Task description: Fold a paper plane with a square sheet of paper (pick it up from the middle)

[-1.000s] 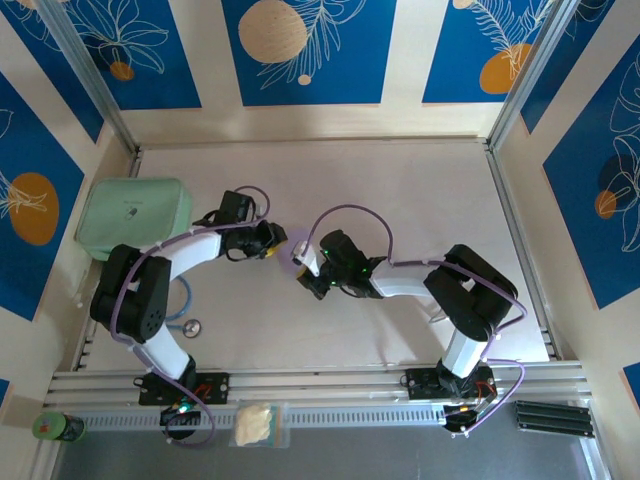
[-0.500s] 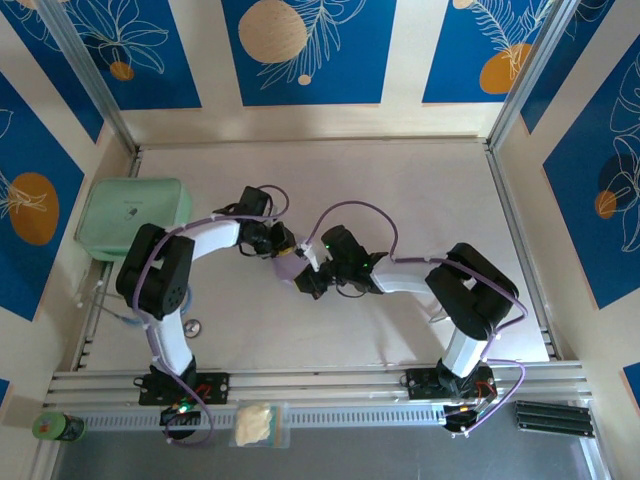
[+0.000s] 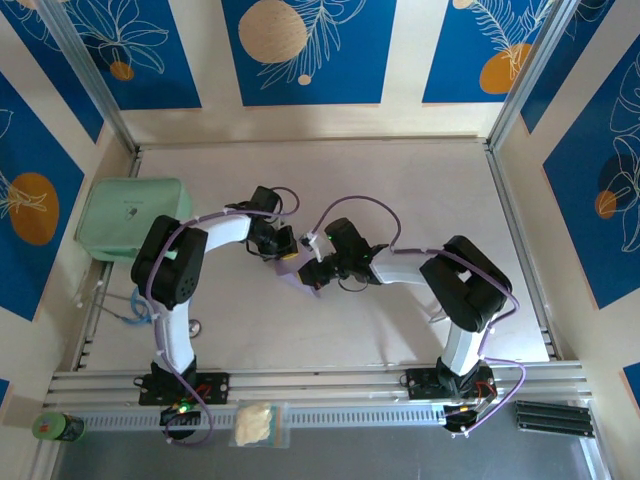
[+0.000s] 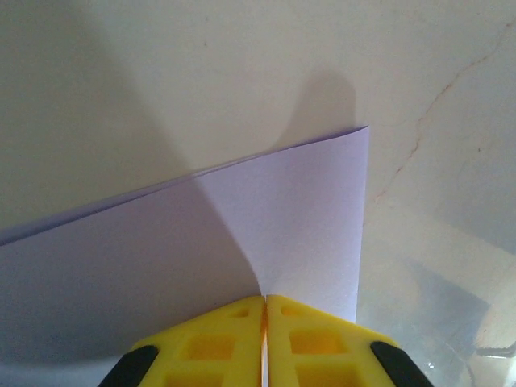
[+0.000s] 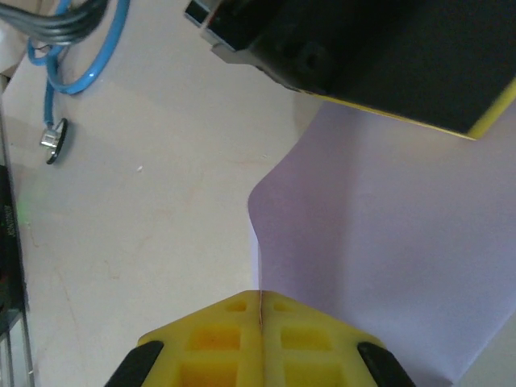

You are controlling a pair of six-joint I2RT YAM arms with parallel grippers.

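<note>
Here, holds the lilac sheet of paper (image 3: 295, 270) from two sides, a little left of the middle of the table (image 3: 420, 180); pinches it from the left with the left gripper (image 3: 283, 243), yellow fingers (image 4: 230, 322) pressed together on one edge, close to a corner; pinches it from the right with the right gripper (image 3: 314, 272), fingers (image 5: 298, 318) pressed tight on another edge; shows, from the left wrist, two layers along the far edge, a bend rising from the pinch, and a shadow on the table behind; shows, from the right wrist, a curved left edge and the dark body of the other gripper above the sheet; leaves the mint-green box (image 3: 133, 217) well apart at the table's left side, and a blue cable (image 5: 81, 72) with a small round metal piece (image 5: 51, 139).
</note>
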